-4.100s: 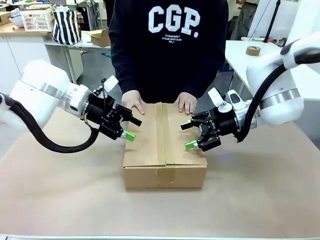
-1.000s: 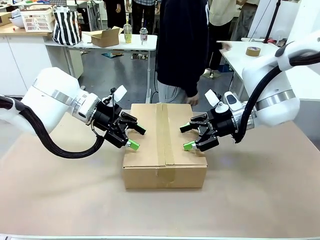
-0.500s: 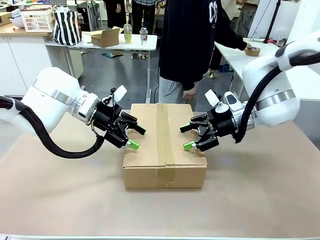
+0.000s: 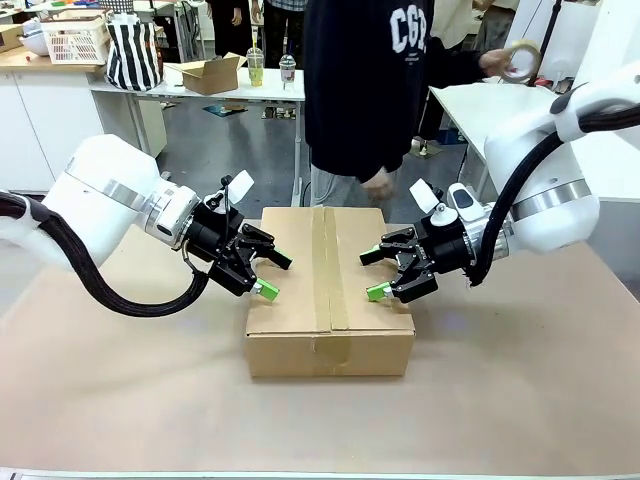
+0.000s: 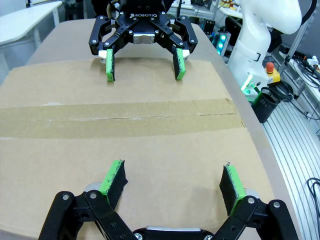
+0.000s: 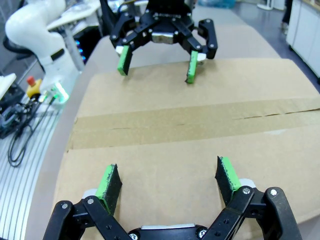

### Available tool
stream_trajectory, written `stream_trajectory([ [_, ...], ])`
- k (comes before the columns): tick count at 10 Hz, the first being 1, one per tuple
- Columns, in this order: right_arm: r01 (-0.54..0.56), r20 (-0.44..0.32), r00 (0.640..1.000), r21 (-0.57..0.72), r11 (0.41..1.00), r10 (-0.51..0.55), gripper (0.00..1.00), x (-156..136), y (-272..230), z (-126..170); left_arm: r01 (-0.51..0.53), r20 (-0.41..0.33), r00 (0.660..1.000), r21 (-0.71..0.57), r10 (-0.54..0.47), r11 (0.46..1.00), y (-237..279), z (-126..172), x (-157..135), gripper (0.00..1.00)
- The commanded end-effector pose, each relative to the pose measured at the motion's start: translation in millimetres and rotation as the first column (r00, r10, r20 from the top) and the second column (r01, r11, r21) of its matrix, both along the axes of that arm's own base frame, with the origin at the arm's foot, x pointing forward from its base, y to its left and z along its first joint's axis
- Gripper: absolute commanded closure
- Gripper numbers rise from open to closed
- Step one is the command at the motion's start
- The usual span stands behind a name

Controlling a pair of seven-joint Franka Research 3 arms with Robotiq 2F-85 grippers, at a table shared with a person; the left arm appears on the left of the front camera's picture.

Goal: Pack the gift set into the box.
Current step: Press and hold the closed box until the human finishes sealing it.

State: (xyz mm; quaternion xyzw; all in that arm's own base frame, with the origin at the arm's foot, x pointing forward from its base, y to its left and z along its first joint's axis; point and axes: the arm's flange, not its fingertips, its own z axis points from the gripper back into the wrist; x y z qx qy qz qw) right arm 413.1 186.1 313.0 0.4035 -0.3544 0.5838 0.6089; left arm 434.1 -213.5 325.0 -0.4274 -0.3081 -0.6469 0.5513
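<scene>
Front view. One box (image 4: pixel 330 300): brown carton in the middle of the counter (image 4: pixel 520 400). Its flaps are shut, and a brown tape strip (image 4: pixel 326 260) runs along the top seam and down the near face. The left gripper (image 4: pixel 272 275) is over the left top edge of the box, fingers spread wide, holding nothing. The right gripper (image 4: pixel 373 272) is over the right half of the top, fingers spread wide, holding nothing. One person (image 4: pixel 365 90) stands at the far side in a dark sweatshirt; the white letters "CG" can be read, the rest is turned away. The lowered hand (image 4: pixel 377 183) hangs just behind the far edge of the box. The raised hand (image 4: pixel 497 62) holds a tape roll (image 4: pixel 520 60).

Left wrist view. Own fingers (image 5: pixel 114 177) have green pads set wide apart with nothing between them, close above the box top; contact cannot be told. The tape strip runs crosswise at mid-picture. The right gripper faces in from the far side, equally open, with "ROBOTIQ" in white on its black body. One red button (image 5: pixel 271 67) sits on a yellow base by the white arm base.

Right wrist view. Own fingers (image 6: pixel 227 175) are wide apart and empty, close above the box top; contact cannot be told. The left gripper is opposite at the far edge of the box, open and empty.
</scene>
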Motion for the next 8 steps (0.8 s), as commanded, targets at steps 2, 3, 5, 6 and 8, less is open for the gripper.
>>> stream_trajectory([
  [2, -0.003, 0.017, 1.000, 0.004, 1.000, 0.003, 0.00, -2.5, -1.4, -1.7, -0.005, -0.004, 1.000, -0.007, 0.005, 1.000, 0.1, -2.0, -0.7, 0.00],
  [3, -0.003, 0.017, 1.000, 0.004, 1.000, 0.003, 0.00, -2.5, -1.4, -1.7, -0.005, -0.004, 1.000, -0.007, 0.005, 1.000, 0.1, -2.0, -0.7, 0.00],
  [5, -0.003, 0.017, 1.000, 0.004, 1.000, 0.003, 0.00, -2.5, -1.4, -1.7, -0.005, -0.004, 1.000, -0.007, 0.005, 1.000, 0.1, -2.0, -0.7, 0.00],
  [6, -0.003, 0.017, 1.000, 0.004, 1.000, 0.003, 0.00, -2.5, -1.4, -1.7, -0.005, -0.004, 1.000, -0.007, 0.005, 1.000, 0.1, -2.0, -0.7, 0.00],
  [8, -0.003, 0.017, 1.000, 0.004, 1.000, 0.003, 0.00, -2.5, -1.4, -1.7, -0.005, -0.004, 1.000, -0.007, 0.005, 1.000, 0.1, -2.0, -0.7, 0.00],
])
